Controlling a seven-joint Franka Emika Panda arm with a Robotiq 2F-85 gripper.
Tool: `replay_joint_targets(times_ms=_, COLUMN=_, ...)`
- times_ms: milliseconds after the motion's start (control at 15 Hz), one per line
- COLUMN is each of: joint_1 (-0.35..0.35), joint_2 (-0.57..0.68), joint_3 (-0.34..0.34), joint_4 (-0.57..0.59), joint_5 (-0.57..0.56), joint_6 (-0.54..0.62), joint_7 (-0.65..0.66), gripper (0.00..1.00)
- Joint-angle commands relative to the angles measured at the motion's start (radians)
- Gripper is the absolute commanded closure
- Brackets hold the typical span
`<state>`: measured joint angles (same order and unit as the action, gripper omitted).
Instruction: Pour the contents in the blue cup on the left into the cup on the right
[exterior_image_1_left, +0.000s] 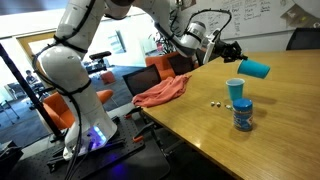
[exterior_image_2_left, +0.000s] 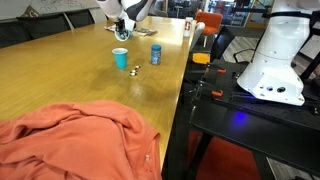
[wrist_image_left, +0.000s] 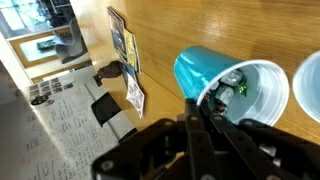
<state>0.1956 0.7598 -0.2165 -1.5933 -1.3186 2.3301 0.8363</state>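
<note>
My gripper (exterior_image_1_left: 241, 60) is shut on a blue cup (exterior_image_1_left: 258, 69) and holds it tipped on its side above the wooden table (exterior_image_1_left: 280, 130). A second blue cup (exterior_image_1_left: 235, 91) stands upright just below it. In the wrist view the held cup (wrist_image_left: 200, 68) shows its white inside with small dark and green bits (wrist_image_left: 236, 86) near the rim, the jaws (wrist_image_left: 205, 100) grip its wall, and the upright cup's rim (wrist_image_left: 308, 85) sits at the right edge. In an exterior view the held cup (exterior_image_2_left: 122, 34) hangs above the standing cup (exterior_image_2_left: 121, 58).
A blue patterned can (exterior_image_1_left: 242, 115) stands by the upright cup, also seen in an exterior view (exterior_image_2_left: 155, 53). Small bits (exterior_image_1_left: 213, 102) lie on the table. An orange cloth (exterior_image_1_left: 160, 92) drapes over the table edge (exterior_image_2_left: 70, 140). Chairs stand beyond the table.
</note>
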Motion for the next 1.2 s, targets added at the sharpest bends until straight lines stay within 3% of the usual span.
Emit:
replay_joint_targets(times_ms=0, joint_1=0.012, joint_2=0.032, joint_3=0.018, joint_4=0.039, joint_5=-0.113, joint_6=-0.152, joint_7=0.109, gripper=0.99)
replay_joint_targets(times_ms=200, joint_1=-0.012, joint_2=0.042, joint_3=0.066, joint_4=0.045, joint_5=-0.155, joint_6=-0.242, joint_7=0.132, gripper=0.99)
replay_joint_targets(times_ms=267, joint_1=-0.036, joint_2=0.025, joint_3=0.091, joint_4=0.021, joint_5=-0.153, joint_6=-0.217, joint_7=0.115, gripper=0.95)
replay_joint_targets(times_ms=600, joint_1=-0.039, joint_2=0.034, joint_3=0.102, joint_4=0.03, joint_5=-0.156, joint_6=-0.237, joint_7=0.115, gripper=0.95)
replay_joint_targets(times_ms=667, joint_1=-0.04, joint_2=0.034, joint_3=0.101, joint_4=0.03, joint_5=-0.156, joint_6=-0.237, joint_7=0.115, gripper=0.99)
replay_joint_targets(times_ms=1133, joint_1=0.006, joint_2=0.077, joint_3=0.146, joint_4=0.036, joint_5=-0.259, joint_6=-0.346, joint_7=0.144, gripper=0.99)
